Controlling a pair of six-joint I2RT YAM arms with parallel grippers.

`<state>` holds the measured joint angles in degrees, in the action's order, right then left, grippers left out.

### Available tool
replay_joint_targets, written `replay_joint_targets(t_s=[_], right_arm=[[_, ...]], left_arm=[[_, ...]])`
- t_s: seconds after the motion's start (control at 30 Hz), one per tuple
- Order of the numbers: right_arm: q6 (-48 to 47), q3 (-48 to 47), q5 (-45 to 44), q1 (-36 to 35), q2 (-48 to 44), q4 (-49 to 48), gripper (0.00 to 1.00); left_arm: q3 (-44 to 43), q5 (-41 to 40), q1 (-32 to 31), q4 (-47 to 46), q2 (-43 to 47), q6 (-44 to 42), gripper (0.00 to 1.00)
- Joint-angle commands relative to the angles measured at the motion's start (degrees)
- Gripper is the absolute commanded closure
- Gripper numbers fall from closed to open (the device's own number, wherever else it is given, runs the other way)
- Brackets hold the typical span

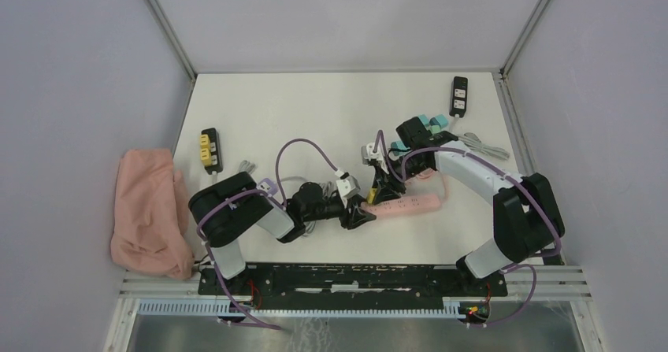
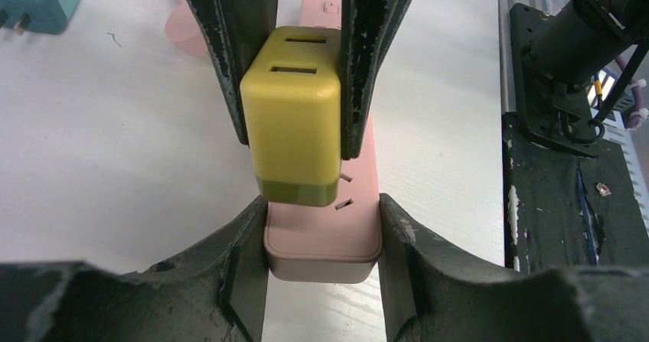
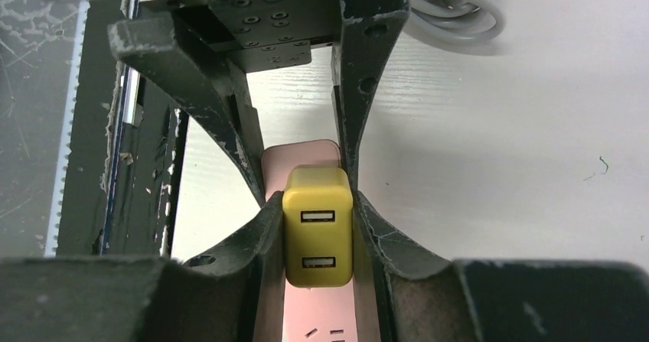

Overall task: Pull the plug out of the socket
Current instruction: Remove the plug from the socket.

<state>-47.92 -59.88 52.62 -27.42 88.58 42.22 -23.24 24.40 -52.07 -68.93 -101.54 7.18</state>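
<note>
The socket is a pink power strip point(image 1: 410, 204) lying flat on the white table. A yellow plug point(image 2: 293, 116) with two USB ports sits on the top face of the strip near its left end; I see no prongs. My left gripper point(image 2: 321, 227) is shut on that end of the pink strip point(image 2: 323, 242), one finger on each long side. From the other side, my right gripper point(image 3: 317, 219) is shut on the yellow plug point(image 3: 317, 235), pads pressed on its two flanks. In the top view both grippers point(image 1: 364, 214) point(image 1: 380, 188) meet over the yellow plug point(image 1: 371, 198).
A black strip with yellow sockets point(image 1: 210, 149) lies at the left, and another black strip point(image 1: 459, 95) at the far right. Teal plugs point(image 1: 429, 124) and a coiled white cable point(image 1: 480, 143) lie behind the right arm. A pink cloth point(image 1: 150, 210) hangs off the left edge.
</note>
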Motion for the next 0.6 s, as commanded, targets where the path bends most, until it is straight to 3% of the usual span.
replay_joint_targets(t_s=[0.0, 0.1, 0.27, 0.43, 0.47, 0.57], right_arm=[[-11.4, -1.0, 3.2, 2.9, -3.6, 6.6, 1.00], [-10.7, -0.3, 6.2, 0.0, -3.7, 6.2, 1.00], [2.1, -2.9, 7.7, -3.2, -1.1, -1.3, 1.00], [1.2, -4.6, 6.9, 5.9, -0.2, 1.0, 1.00], [3.2, -4.2, 6.4, 8.5, -0.3, -0.2, 1.00], [19.4, -0.2, 3.2, 15.8, -2.1, -15.4, 1.00]], left_arm=[[0.1, -1.5, 0.7, 1.4, -1.3, 1.3, 0.97], [-0.4, -0.8, 1.0, 1.2, -1.6, 1.6, 0.97], [-0.3, -0.8, 0.9, 1.3, -1.3, 2.1, 0.97], [1.7, -2.1, 1.0, 1.2, -0.1, 2.0, 0.97], [2.0, -2.2, 1.0, 0.8, 0.0, 2.1, 0.97], [2.1, -2.0, 1.1, 0.8, 0.5, 2.3, 0.97]])
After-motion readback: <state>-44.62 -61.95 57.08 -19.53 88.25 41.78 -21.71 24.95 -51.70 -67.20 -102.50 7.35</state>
